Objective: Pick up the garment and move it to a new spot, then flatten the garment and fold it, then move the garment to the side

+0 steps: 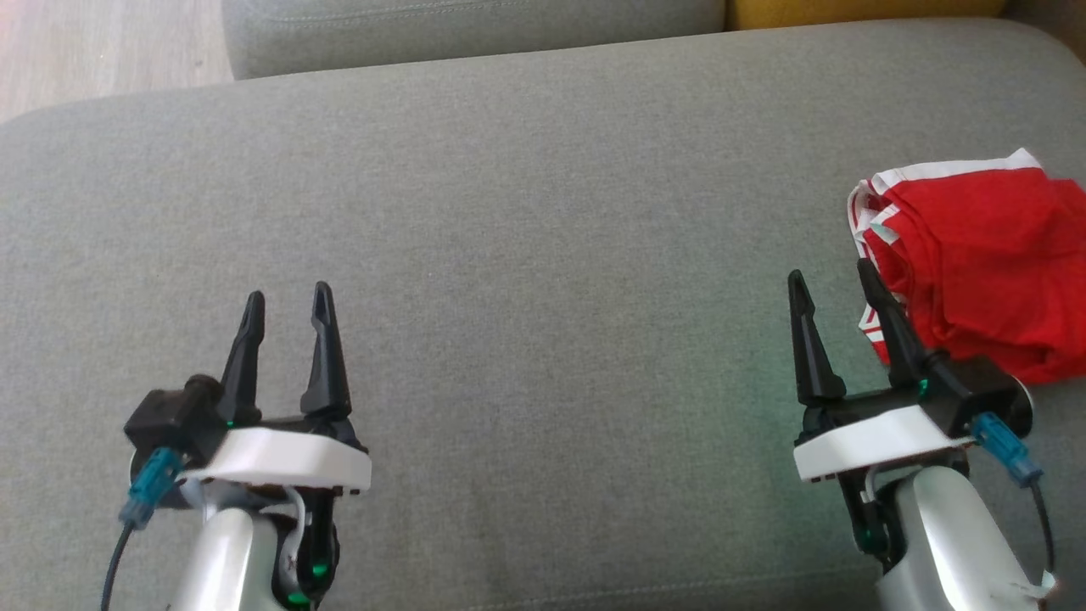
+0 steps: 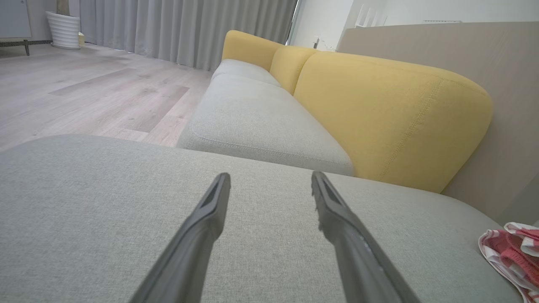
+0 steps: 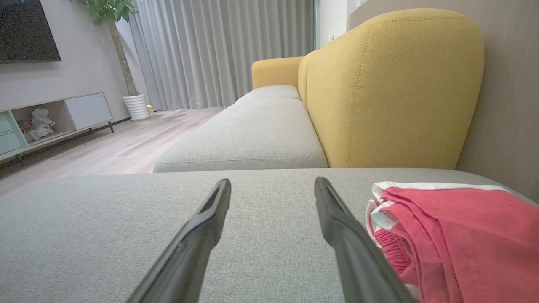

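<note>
1. Your garment (image 1: 976, 263) lies folded on the right side of the grey seat cushion (image 1: 526, 212), running out past the right edge of the head view. It is red with white trim.
2. Its full length is cut off, so you cannot read a sure long axis. The part you see is a folded stack about as deep as it is wide.
3. A white band runs left to right along its far edge. The folded, white-trimmed edges face the robot's left, toward the middle of the cushion.
4. Your right gripper (image 1: 830, 271) hovers low over the cushion at the garment's left edge, fingers spread wide with nothing between them.
5. In the right wrist view the garment (image 3: 463, 235) sits just beside the right-hand finger (image 3: 358, 252). Whether they touch cannot be told.
6. Your left gripper (image 1: 288, 294) is well apart from the garment, over bare cushion on the left, jaws likewise spread and empty.
7. In the left wrist view the garment (image 2: 513, 252) shows at the lower right corner, and a yellow backrest (image 2: 379, 109) rises beyond the cushion.
</note>
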Motion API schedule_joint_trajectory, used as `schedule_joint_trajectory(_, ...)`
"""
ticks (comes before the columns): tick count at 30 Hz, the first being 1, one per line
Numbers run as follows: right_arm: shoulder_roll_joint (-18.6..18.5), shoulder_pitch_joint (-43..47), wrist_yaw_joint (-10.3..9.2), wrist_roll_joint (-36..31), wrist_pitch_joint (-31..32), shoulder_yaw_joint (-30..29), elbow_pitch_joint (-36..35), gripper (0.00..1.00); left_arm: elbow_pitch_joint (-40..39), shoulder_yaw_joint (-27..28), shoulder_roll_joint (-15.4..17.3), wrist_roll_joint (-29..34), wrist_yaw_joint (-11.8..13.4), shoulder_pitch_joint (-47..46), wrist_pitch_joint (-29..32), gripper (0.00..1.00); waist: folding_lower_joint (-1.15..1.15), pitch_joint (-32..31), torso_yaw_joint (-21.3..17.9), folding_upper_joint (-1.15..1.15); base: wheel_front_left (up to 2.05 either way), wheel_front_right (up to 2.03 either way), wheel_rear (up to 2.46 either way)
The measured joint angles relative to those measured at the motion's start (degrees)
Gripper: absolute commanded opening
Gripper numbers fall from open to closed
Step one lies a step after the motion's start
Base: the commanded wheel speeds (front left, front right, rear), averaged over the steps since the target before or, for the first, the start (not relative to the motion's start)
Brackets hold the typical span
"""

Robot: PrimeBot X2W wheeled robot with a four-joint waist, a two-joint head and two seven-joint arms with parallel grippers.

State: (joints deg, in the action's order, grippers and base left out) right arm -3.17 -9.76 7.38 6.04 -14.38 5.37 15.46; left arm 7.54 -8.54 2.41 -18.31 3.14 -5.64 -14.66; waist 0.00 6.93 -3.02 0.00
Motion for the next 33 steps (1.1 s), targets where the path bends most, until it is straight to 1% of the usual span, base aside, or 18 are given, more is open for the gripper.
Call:
schedule_joint_trajectory(3, 0.00, 0.00, 0.00, 0.01, 0.00, -0.01, -0.34, 1.00, -0.12, 0.03, -0.01, 0.01, 0.48, 0.05, 0.00, 1.00, 0.00, 0.11, -0.10, 0.00, 0.00, 0.00, 0.00)
schedule_joint_trajectory(9, 0.00, -0.01, 0.00, 0.02, 0.00, 0.12, -0.67, 1.00, 0.08, 0.03, -0.01, -1.09, 0.31, 0.40, 0.00, 1.00, 0.00, 0.21, -0.19, 0.00, 0.00, 0.00, 0.00)
schedule_joint_trajectory(12, 0.00, -0.02, 0.00, 1.33, 0.00, 0.47, -0.78, 1.00, 0.54, 0.09, -0.01, -1.97, -0.25, 0.43, 0.00, 1.00, 0.00, 0.30, -0.27, 0.00, 0.00, 0.00, 0.00)
schedule_joint_trajectory(14, 0.00, -0.02, 0.00, 1.46, 0.00, 0.69, -0.79, 1.00, 0.64, 0.35, -0.01, -2.96, -1.22, 0.43, 0.00, 1.00, 0.00, 0.37, -0.33, 0.00, 0.00, 0.00, 0.00)
schedule_joint_trajectory(21, 0.00, -0.03, 0.00, 1.47, 0.00, 1.00, -1.54, 1.00, 0.45, 2.02, 0.00, -3.03, -3.04, 0.43, 0.00, 1.00, 0.00, 0.73, -0.32, 0.00, 0.00, 0.00, 0.00)
schedule_joint_trajectory(27, 0.01, -0.04, 0.00, 1.53, 0.00, 1.11, -1.69, 1.00, 0.27, 2.19, -0.02, -3.04, -3.21, 0.43, 0.00, 1.00, 0.00, 0.85, -0.33, 0.00, 0.00, 0.00, 0.00)
schedule_joint_trajectory(31, 0.01, -0.05, 0.00, 1.53, 0.00, 1.26, -1.69, 1.00, 0.22, 2.83, -0.02, -4.37, -3.64, 0.44, 0.00, 1.00, 0.00, 0.91, -0.29, 0.00, 0.00, 0.00, 0.00)
schedule_joint_trajectory(32, 0.01, -0.02, 0.00, 1.52, 0.02, 1.31, -1.23, 0.00, 0.75, 2.83, -0.03, -4.48, -3.61, 0.47, 0.02, 0.00, 0.00, 0.91, -0.29, 0.00, 0.00, 0.00, 0.00)
schedule_joint_trajectory(33, 0.01, 0.20, 0.00, 1.52, 0.09, 1.41, -0.38, 0.00, 1.69, 2.72, -0.09, -4.48, -3.61, 0.68, 0.03, 0.00, 0.00, 0.91, -0.29, 0.00, 0.00, 0.00, 0.00)
